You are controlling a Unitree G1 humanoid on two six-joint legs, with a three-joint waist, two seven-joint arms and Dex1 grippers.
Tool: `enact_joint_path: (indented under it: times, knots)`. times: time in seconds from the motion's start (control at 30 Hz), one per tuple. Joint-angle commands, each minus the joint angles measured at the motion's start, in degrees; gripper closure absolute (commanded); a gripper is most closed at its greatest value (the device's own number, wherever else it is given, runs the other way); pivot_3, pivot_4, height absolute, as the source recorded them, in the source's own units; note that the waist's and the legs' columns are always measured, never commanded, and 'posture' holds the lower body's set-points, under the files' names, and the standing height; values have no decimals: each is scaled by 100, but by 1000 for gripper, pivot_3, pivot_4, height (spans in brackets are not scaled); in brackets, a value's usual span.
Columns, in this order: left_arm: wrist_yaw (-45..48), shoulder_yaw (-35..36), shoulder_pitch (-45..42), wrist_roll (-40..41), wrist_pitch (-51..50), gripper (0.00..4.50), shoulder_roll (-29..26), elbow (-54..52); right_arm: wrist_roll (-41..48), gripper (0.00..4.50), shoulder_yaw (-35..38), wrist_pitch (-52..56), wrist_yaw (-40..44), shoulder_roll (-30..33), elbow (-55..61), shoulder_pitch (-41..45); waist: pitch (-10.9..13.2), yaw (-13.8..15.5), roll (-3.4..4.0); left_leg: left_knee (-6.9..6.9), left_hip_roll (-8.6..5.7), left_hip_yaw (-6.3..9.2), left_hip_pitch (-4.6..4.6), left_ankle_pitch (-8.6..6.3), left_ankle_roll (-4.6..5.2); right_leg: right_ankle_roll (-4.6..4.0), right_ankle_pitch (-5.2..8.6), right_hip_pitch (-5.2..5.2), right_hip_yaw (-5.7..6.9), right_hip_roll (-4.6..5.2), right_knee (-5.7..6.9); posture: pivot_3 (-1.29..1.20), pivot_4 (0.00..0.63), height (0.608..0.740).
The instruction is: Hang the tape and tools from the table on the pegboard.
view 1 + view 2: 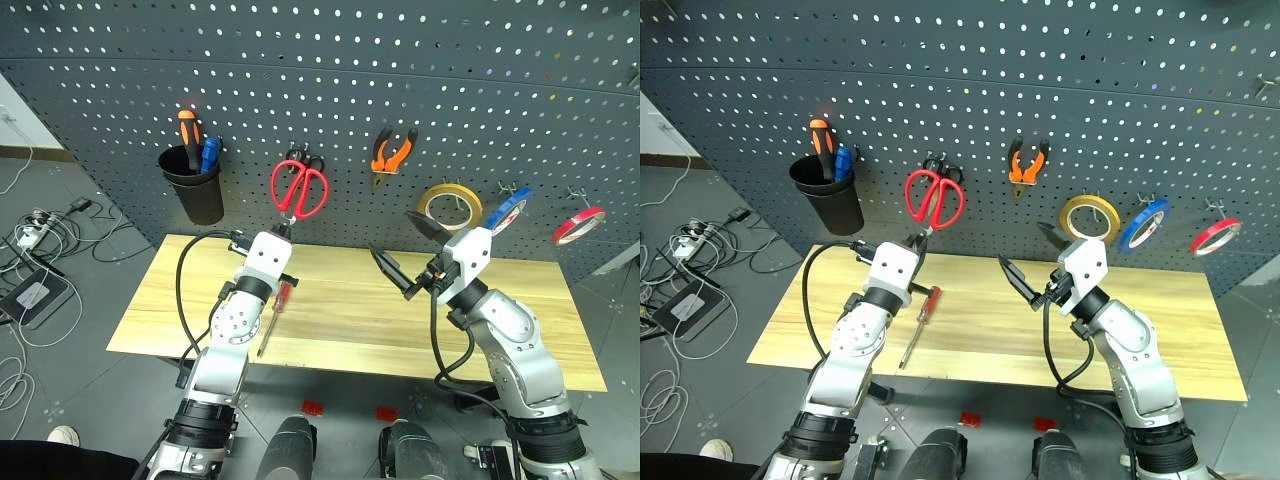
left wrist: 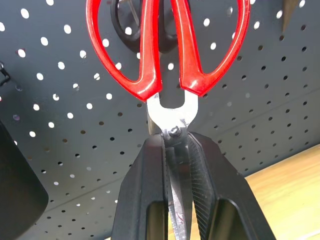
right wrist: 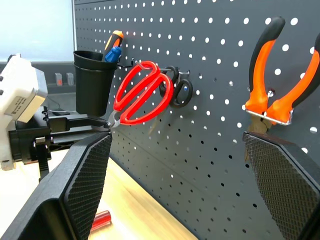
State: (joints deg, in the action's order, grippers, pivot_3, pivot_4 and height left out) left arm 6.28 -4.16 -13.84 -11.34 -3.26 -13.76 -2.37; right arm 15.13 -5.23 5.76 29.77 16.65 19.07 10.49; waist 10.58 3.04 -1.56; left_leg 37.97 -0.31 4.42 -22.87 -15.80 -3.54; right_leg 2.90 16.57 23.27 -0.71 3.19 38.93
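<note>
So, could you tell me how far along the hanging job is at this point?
Done: pliers and blue tape hang on the pegboard. In hand: the left gripper is shut on the red-handle scissors at the board. Left: the screwdriver lies on the table; the right gripper is open.

Tally of what hung on the board and lay on my desk

I counted three rolls of tape: one yellow (image 1: 448, 203), one blue (image 1: 509, 211), one red (image 1: 578, 225). Two pairs of scissors: the red-handled (image 1: 299, 188) and a small black pair (image 3: 179, 90). One pair of pliers (image 1: 392, 152). Three screwdrivers: two in the single black cup (image 1: 193, 183), one (image 1: 274, 313) on the desk (image 1: 340, 310).
</note>
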Motion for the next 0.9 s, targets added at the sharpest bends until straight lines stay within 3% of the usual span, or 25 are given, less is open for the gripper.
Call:
enact_joint_path:
  times: [0.03,0.33,0.7,0.9]
  knots:
    - [-60,61,-63,-32,96,2921,-13,-77,25,0,110,-33,-39,36,304,5,0,-2,0,0,0,0,0,0,0,0,0,0,0,0,0,111,166,740]
    - [-53,53,162,2,79,175,0,-255,92,0,165,-9,51,166,326,10,0,-8,0,0,0,0,0,-1,1,0,0,0,0,0,0,114,173,740]
    - [-37,142,775,0,-902,79,-6,-550,147,0,-12,206,365,316,419,-159,10,-15,3,0,1,3,3,-18,32,0,0,-4,-1,0,-1,128,224,740]
    - [88,250,584,70,-1786,79,-96,-483,147,0,-406,846,768,625,358,-144,156,-32,8,6,2,11,10,-22,39,-1,1,-13,-1,-1,3,122,304,740]
